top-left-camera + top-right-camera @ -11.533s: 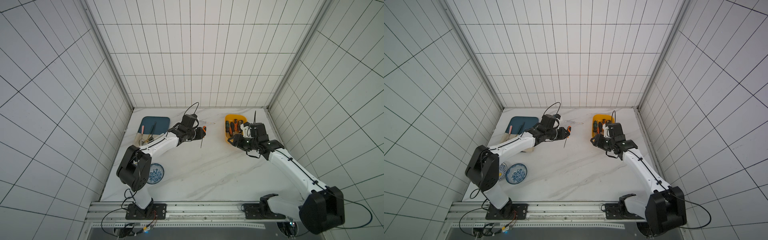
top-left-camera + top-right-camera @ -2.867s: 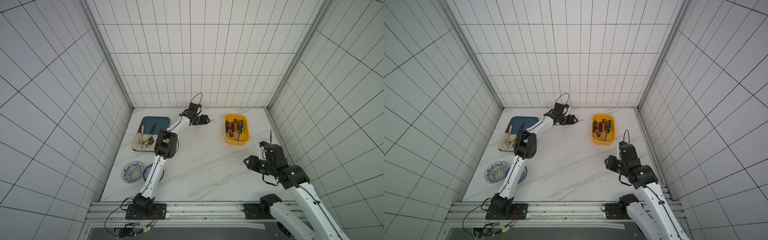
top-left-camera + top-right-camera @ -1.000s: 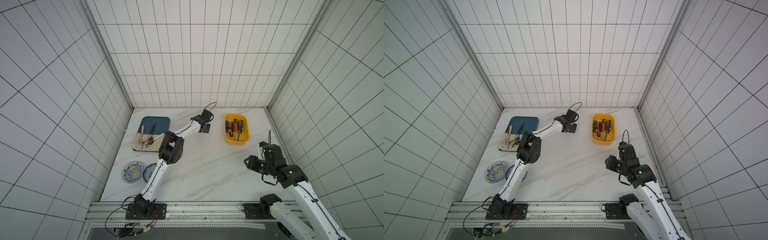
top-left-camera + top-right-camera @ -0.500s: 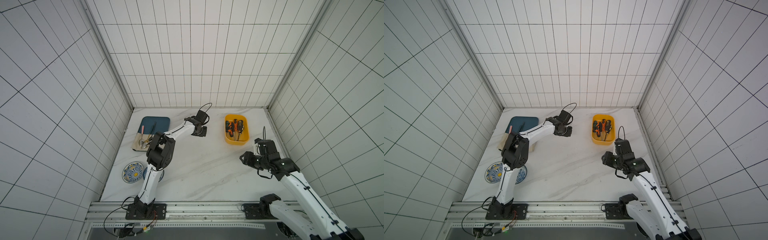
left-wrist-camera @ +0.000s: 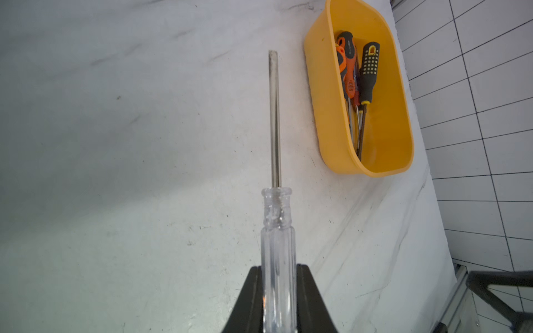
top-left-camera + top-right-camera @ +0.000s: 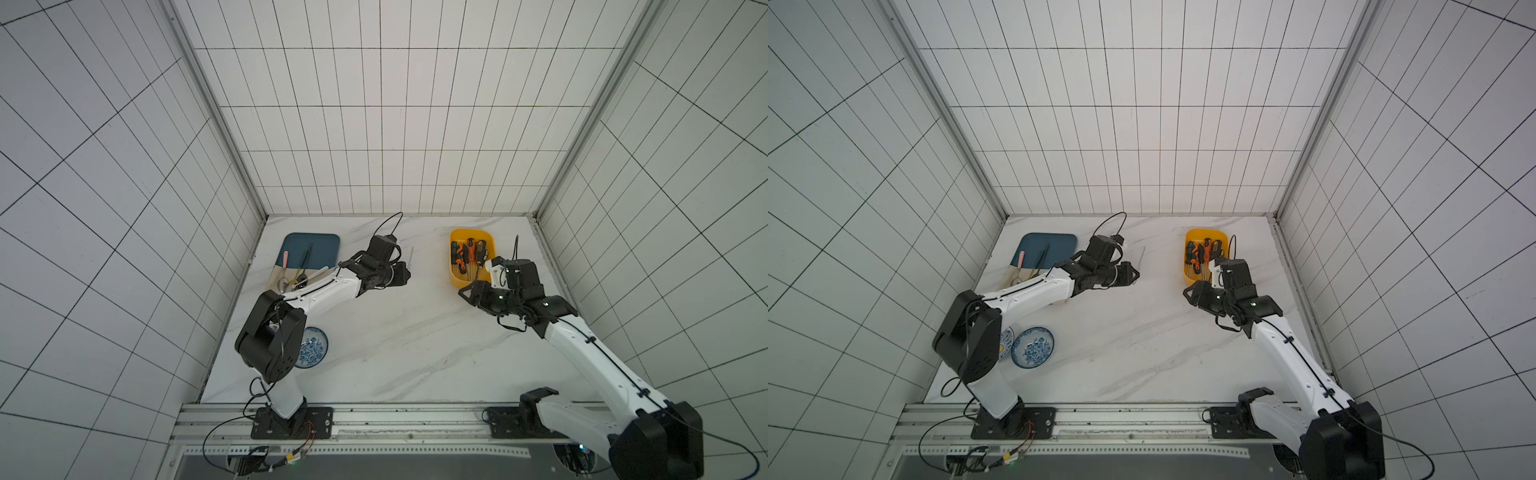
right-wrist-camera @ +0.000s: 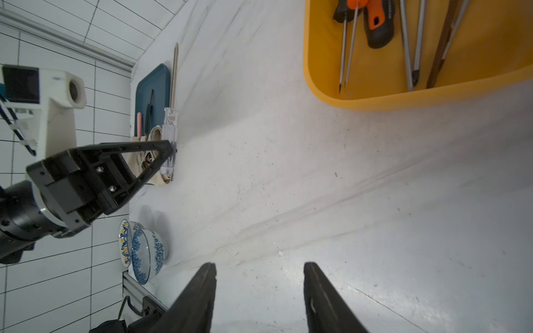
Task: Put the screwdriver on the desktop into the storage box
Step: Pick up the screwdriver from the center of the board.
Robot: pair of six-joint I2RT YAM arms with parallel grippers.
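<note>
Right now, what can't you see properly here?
Clear screwdriver: handle end, left wrist view, covered by the left pincer and cut off by the edge.
Storage box: right wrist view, far part cut off by the edge.
Patterned plate: in a top view, mostly behind the left arm.
Tray cutlery: both top views, too small to identify.

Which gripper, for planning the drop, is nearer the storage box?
Right. The right gripper hovers by the near end of the storage box; the left gripper, with the screwdriver, sits farther aside.
</note>
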